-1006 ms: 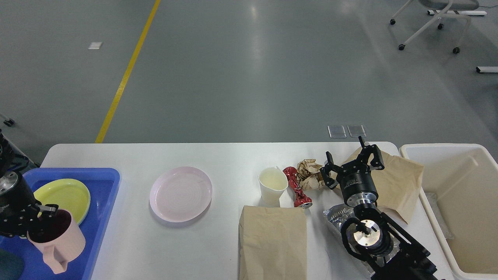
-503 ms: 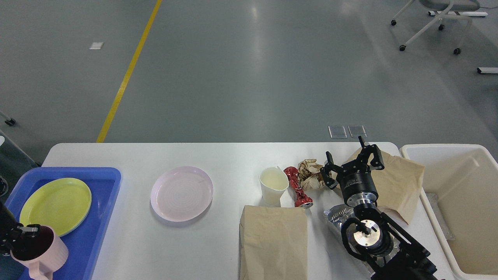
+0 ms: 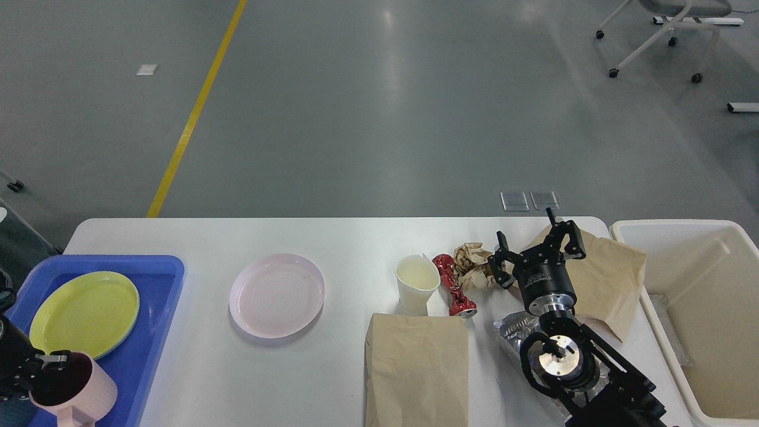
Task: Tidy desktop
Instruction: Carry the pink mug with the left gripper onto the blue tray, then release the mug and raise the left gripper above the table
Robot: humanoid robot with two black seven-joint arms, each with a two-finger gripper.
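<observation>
The white desktop (image 3: pixel 350 237) spans the view. At its left end sits a blue tray (image 3: pixel 155 308) holding a yellow plate (image 3: pixel 83 309). My left gripper (image 3: pixel 46 369) is at the bottom left corner, shut on the rim of a pink mug (image 3: pixel 83 392) over the tray's near end. My right gripper (image 3: pixel 536 246) stands open above the right side, between a crumpled brown paper ball (image 3: pixel 471 264) and a brown paper bag (image 3: pixel 602 284), with nothing between its fingers.
A pink plate (image 3: pixel 277 295) lies left of centre. A white paper cup (image 3: pixel 416 283), a crushed red can (image 3: pixel 453 286), a second paper bag (image 3: pixel 417 367) and a foil wrapper (image 3: pixel 514 328) lie near my right arm. A cream bin (image 3: pixel 708 261) stands at the right edge.
My left gripper carried the pink mug from beside the yellow plate down toward the tray's near left corner, then slightly right. The right arm has not moved.
</observation>
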